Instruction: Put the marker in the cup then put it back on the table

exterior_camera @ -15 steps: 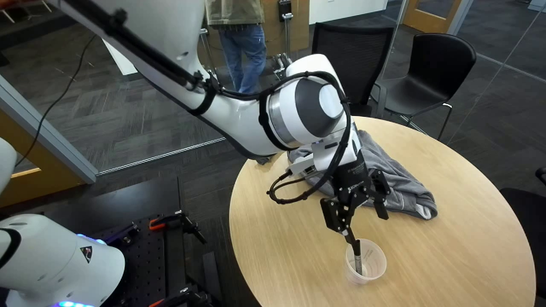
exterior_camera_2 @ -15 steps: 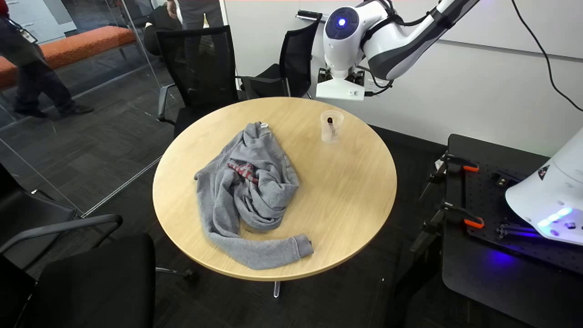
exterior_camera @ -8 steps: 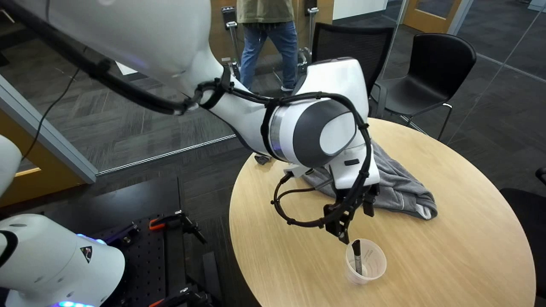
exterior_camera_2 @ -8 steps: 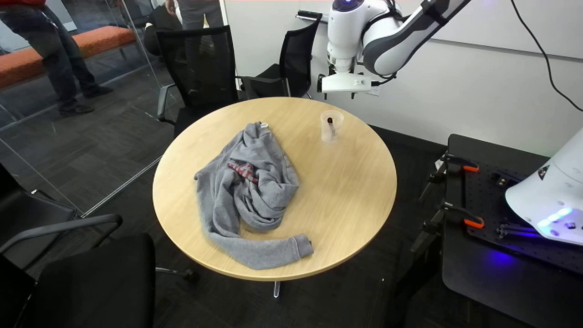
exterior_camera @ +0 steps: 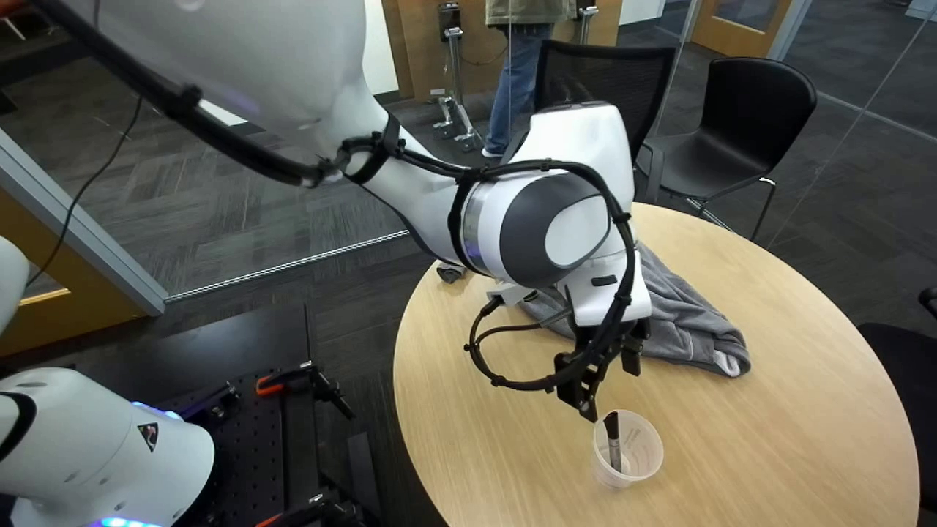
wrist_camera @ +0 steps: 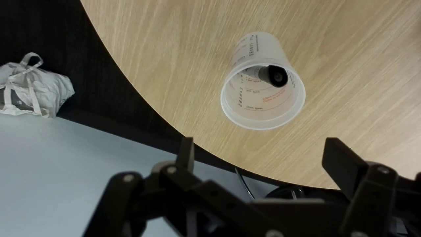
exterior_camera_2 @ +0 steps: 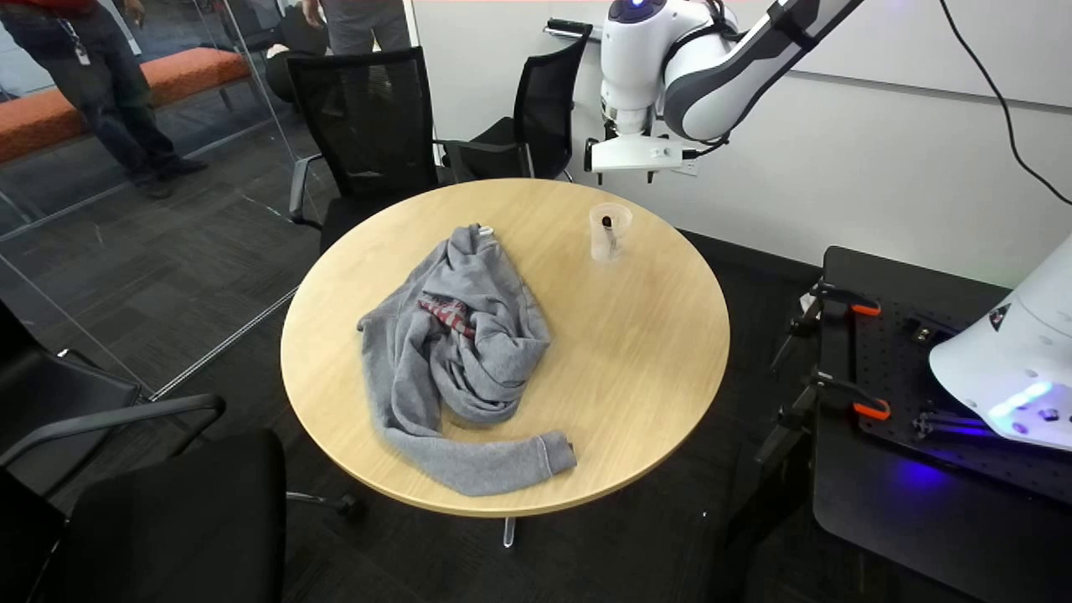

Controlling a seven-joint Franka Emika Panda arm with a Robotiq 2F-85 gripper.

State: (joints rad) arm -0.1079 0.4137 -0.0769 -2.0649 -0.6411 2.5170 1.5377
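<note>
Nearest me, a translucent cup (exterior_camera: 638, 450) stands upright on the round wood-grain tabletop (exterior_camera: 790, 417), lettering printed on its wall, and the marker (exterior_camera: 613, 443) is already inside it, tilted, its black end up near the rim. Close by and higher, the robot's fingers (wrist_camera: 342, 164) hang spread wide, holding nothing and clear of the cup. Farther across the tabletop sprawls a grey sweatshirt (exterior_camera_2: 486, 377), a red-patterned patch (exterior_camera_2: 448, 314) showing among its folds. Black chairs (exterior_camera: 754, 110) stand beyond the edge, and farther off, a person in jeans (exterior_camera: 525, 66).
</note>
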